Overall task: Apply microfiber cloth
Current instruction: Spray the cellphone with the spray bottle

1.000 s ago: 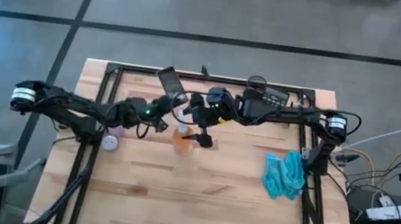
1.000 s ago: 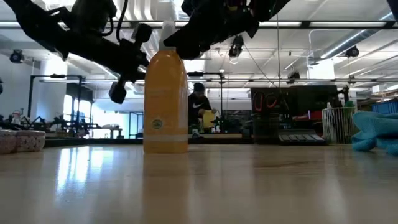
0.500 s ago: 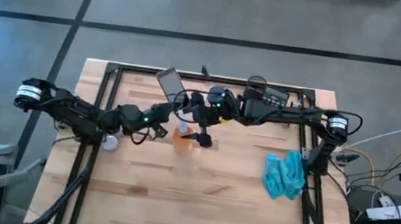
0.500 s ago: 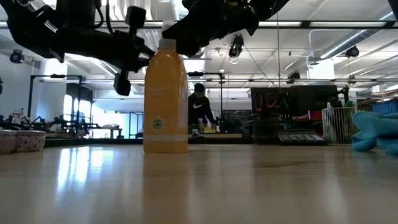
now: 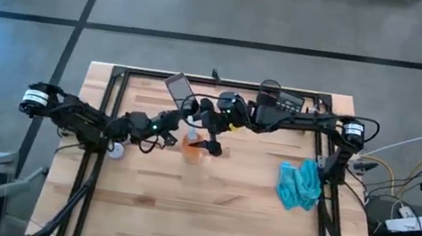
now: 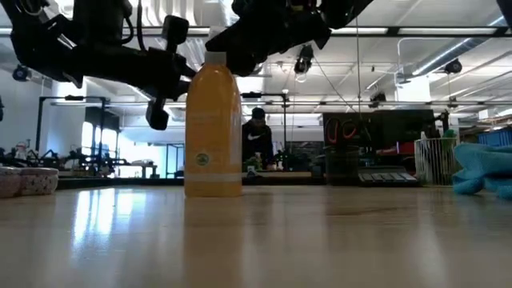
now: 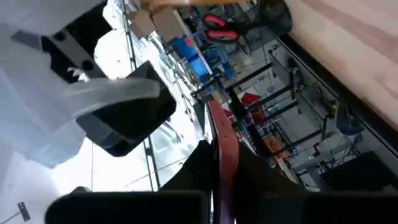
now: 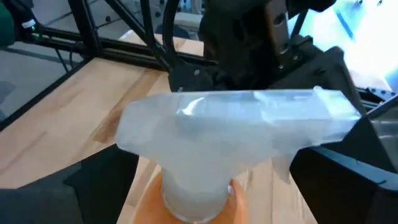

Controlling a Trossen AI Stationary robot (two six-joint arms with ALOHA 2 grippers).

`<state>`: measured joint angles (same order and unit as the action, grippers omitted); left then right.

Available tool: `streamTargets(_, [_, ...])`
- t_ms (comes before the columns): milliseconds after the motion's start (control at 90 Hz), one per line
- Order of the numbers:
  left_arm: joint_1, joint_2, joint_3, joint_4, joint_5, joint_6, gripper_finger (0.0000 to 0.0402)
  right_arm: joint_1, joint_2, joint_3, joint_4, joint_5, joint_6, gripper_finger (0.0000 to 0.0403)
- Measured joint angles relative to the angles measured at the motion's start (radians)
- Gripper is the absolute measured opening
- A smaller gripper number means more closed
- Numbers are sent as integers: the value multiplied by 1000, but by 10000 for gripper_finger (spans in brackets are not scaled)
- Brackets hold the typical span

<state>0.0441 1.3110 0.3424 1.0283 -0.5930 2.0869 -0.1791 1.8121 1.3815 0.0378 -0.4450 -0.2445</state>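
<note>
Microfiber cloth [image 5: 299,186] (bunched) lies lengthwise along the table's [image 5: 222,219] right edge

Microfiber cloth [image 6: 488,170] cut by frame edge

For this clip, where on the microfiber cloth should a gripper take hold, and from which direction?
The microfiber cloth lies crumpled near the table's right edge, apart from the orange spray bottle. Probably best to come straight down from above and pinch one of the raised folds near its middle: the bunched ridges give the fingers something to close on, whereas its flat edges hug the wood. The right gripper is the nearer one.
</note>
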Motion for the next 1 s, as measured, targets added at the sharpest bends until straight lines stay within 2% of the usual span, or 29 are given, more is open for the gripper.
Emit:
streamTargets(122, [7, -4, 0, 6, 21, -6, 7, 0, -3, 0, 5, 1, 10, 328])
streamTargets(400, [15, -7, 6, 39, 85, 0, 7, 5, -3, 0, -21, -9, 50, 192])
streamTargets(489, [15, -8, 19, 43, 95, 19, 7, 7, -3, 0, -27, -7, 55, 162])
streamTargets(700, [15, -9, 35, 91, 58, 26, 7, 6, -5, 0, -36, 4, 32, 168])
streamTargets(1000, [33, -10, 19, 75, -28, -120, 7, 2, -41, -1, -66, 9, 5, 344])
